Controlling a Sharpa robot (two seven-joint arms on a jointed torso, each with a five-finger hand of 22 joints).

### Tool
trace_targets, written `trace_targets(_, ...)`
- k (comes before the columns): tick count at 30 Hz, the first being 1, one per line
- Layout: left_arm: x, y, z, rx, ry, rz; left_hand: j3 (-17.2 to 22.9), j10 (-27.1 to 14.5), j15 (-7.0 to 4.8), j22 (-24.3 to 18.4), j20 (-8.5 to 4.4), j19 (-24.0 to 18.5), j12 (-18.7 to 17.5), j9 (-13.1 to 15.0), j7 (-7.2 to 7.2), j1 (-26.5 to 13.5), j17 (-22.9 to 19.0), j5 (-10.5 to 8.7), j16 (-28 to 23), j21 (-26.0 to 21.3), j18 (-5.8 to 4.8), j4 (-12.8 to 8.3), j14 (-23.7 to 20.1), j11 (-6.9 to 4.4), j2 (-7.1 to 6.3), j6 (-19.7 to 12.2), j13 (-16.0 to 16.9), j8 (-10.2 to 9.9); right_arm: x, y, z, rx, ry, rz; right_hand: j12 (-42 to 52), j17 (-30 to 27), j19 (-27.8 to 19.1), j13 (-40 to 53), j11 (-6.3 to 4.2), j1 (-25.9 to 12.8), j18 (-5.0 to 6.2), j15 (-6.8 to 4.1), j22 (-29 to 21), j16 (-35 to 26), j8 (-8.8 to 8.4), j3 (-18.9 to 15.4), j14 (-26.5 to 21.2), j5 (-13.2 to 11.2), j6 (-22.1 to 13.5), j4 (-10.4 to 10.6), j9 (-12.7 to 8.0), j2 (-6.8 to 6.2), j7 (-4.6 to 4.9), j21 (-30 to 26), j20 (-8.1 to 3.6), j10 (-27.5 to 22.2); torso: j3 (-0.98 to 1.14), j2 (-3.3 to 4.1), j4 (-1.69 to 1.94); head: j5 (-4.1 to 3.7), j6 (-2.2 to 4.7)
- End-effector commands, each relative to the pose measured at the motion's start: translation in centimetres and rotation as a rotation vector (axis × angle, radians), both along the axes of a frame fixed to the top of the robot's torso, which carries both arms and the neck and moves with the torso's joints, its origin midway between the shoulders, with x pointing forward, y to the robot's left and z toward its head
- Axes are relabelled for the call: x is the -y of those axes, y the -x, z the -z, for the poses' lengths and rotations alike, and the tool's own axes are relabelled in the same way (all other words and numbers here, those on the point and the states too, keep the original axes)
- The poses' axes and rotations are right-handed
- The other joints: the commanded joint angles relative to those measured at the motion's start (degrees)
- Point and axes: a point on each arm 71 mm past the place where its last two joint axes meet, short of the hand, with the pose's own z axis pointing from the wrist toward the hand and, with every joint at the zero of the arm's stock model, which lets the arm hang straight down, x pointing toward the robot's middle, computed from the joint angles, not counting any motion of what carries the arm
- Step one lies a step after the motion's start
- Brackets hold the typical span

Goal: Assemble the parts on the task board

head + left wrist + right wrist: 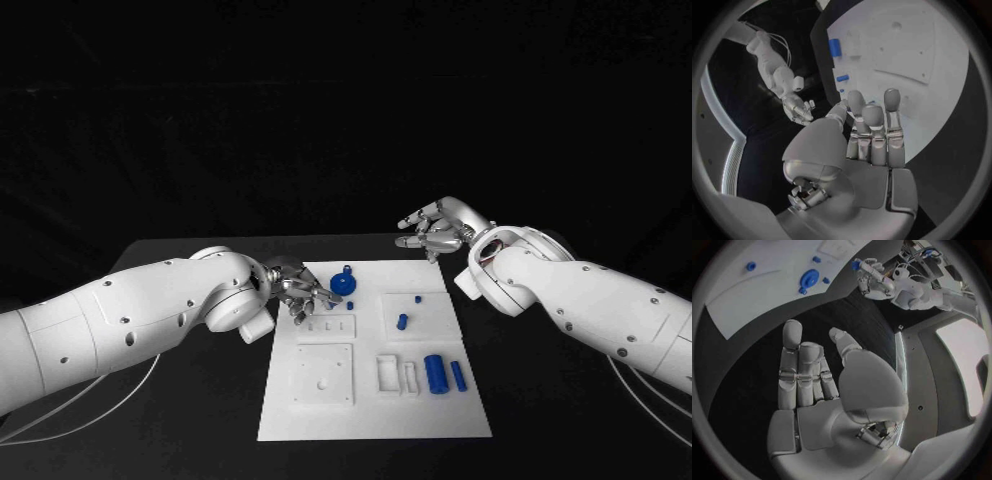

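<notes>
My left hand [300, 292] sits at the board's nine o'clock edge, near its far corner, fingers reaching in over the white surface. From its wrist camera the fingers [873, 131] stand straight and side by side, thumb tip close to them, so I read it as nearly closed, most likely on an object.

My right hand [437, 230] hovers past the board's one o'clock corner, over the black table [173, 400] and clear of the white plate. Its wrist camera shows the fingers [803, 371] extended, thumb spread off to one side, palm bare; it holds nothing.

Between the two hands lies the white board [375, 420], running lengthwise away from me. Near its twelve o'clock end, just beside my left fingertips, is a round blue knob [345, 283] with a small blue peg [351, 305] close below it. Toward three o'clock I see a tiny blue stud [418, 298] and a short blue pin [404, 322]. Lower, at about four o'clock, two blue cylinders [437, 373] lie side by side, next to white upright blocks [388, 372]. At seven o'clock is a raised white square plate [325, 374] with holes in it.
</notes>
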Motion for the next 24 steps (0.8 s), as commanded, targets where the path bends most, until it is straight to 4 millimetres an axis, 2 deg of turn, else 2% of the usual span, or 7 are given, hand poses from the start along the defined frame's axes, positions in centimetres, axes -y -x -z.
trace_targets(1, 0.6, 0.2, -1.1, -0.018, 0.293, 0.04, 6.3, 0.83, 0.07, 1.01, 0.1, -0.26, -0.24, 0.18, -0.39, 1.27, -0.02, -0.51, -0.32, -0.32, -0.19, -6.33, -0.29, -0.17, 0.96, -0.02, 0.09, 0.19, -1.5, 0.9, 0.0, 0.04, 0.063, -0.103, 0.13, 0.18, 1.85, 0.07, -0.39, -0.17, 0.93, -0.23, 0.32, 0.35, -0.15, 0.52, -0.01, -0.45, 0.59, -1.2, 0.03, 0.39, -0.08, 0.4, -0.13, 0.28, 0.05, 0.02, 0.06, 0.19, 0.45)
trace_targets(6, -0.3, 0.2, -1.7, -0.035, 0.449, 0.036, 5.65, 0.18, 0.12, 1.07, 0.09, -0.5, 0.11, 2.33, -0.35, 1.88, 0.25, -3.14, -0.05, -0.77, -0.39, -6.42, -0.88, -0.16, 1.93, -0.34, 0.57, -0.1, -3.6, 2.4, 0.5, 0.053, 0.105, -0.202, 0.15, 0.3, 1.79, 0.17, -0.44, -0.7, 0.94, -0.24, 0.89, 0.41, -0.11, 1.04, 0.02, -0.93, 0.85, -3.42, 0.05, 0.9, -0.1, 0.41, -0.17, 0.26, 0.02, -0.01, 0.0, 0.4, 0.88)
trace_targets(10, -0.8, 0.4, -1.8, -0.051, 0.502, 0.053, 5.4, -0.65, 0.12, 1.11, 0.05, -0.79, 0.59, 4.46, -0.31, 1.81, 0.39, -3.43, 0.25, -0.93, -0.56, -6.34, -1.46, -0.16, 2.52, -0.77, 0.95, -0.79, -4.9, 3.5, 0.7, 0.075, 0.141, -0.261, 0.11, 0.38, 1.82, 0.19, -0.45, -0.93, 0.97, -0.24, 1.24, 0.47, -0.11, 1.04, 0.06, -1.19, 0.93, -4.53, 0.05, 1.21, -0.12, 0.33, -0.17, 0.32, 0.05, 0.0, -0.07, 0.59, 1.17)
trace_targets(15, -0.9, 0.6, -1.6, -0.068, 0.523, 0.071, 5.48, -1.32, 0.15, 1.13, 0.05, -1.0, 1.2, 7.76, -0.43, 1.47, 0.37, -2.69, 0.63, -0.97, -0.64, -5.87, -1.84, -0.24, 2.84, -1.58, 1.18, -0.18, -6.0, 4.4, 0.7, 0.098, 0.154, -0.304, 0.11, 0.38, 1.82, 0.19, -0.45, -0.92, 0.97, -0.24, 1.24, 0.47, -0.11, 1.04, 0.06, -1.19, 0.93, -4.53, 0.05, 1.21, -0.12, 0.33, -0.17, 0.32, 0.05, 0.04, 0.0, 0.66, 1.48)
trace_targets(20, -1.0, 0.8, -1.3, -0.08, 0.525, 0.075, 6.77, -1.62, 0.0, 1.15, -0.07, -0.98, 1.62, 12.48, -0.61, -0.3, 0.24, 1.8, 0.93, -0.81, -0.68, -5.96, -1.9, -0.46, 2.6, -2.37, 1.27, 1.06, -6.9, 5.1, 0.5, 0.124, 0.15, -0.332, 0.09, 0.41, 1.83, 0.18, -0.42, -1.02, 0.96, -0.24, 1.33, 0.5, -0.12, 0.82, 0.09, -0.98, 0.78, -4.77, 0.04, 1.05, -0.09, 0.27, -0.17, 0.36, 0.09, 0.07, -0.05, 1.01, 2.0)
trace_targets(23, -1.1, 0.8, -1.1, -0.082, 0.521, 0.075, 7.88, -1.74, -0.13, 1.17, -0.19, -1.02, 1.75, 15.59, -0.81, -1.97, 0.21, 6.07, 1.06, -0.69, -0.71, -6.58, -1.94, -0.64, 2.08, -2.75, 1.32, 2.26, -7.1, 5.4, 0.3, 0.137, 0.146, -0.34, 0.0, 0.38, 1.84, 0.11, -0.34, -1.04, 0.98, -0.19, 1.38, 0.44, -0.11, 0.42, 0.06, -0.64, 0.14, -4.84, 0.04, 0.93, 0.03, 0.2, -0.15, 0.38, 0.05, 0.11, -0.08, 1.21, 2.05)
trace_targets(24, -1.1, 0.9, -1.1, -0.082, 0.519, 0.075, 8.85, -1.79, -0.18, 1.18, -0.26, -1.06, 1.84, 17.97, -0.98, -3.21, 0.2, 7.57, 1.14, -0.59, -0.75, -7.2, -1.96, -0.67, 1.91, -3.26, 1.35, 3.09, -7.2, 5.5, 0.3, 0.142, 0.144, -0.343, -0.01, 0.32, 1.89, 0.08, -0.33, -0.88, 1.02, -0.16, 1.42, 0.35, -0.09, -0.01, 0.03, -0.59, 0.03, -4.78, 0.06, 0.99, 0.04, 0.15, -0.1, 0.41, 0.06, 0.12, -0.06, 1.25, 2.1)
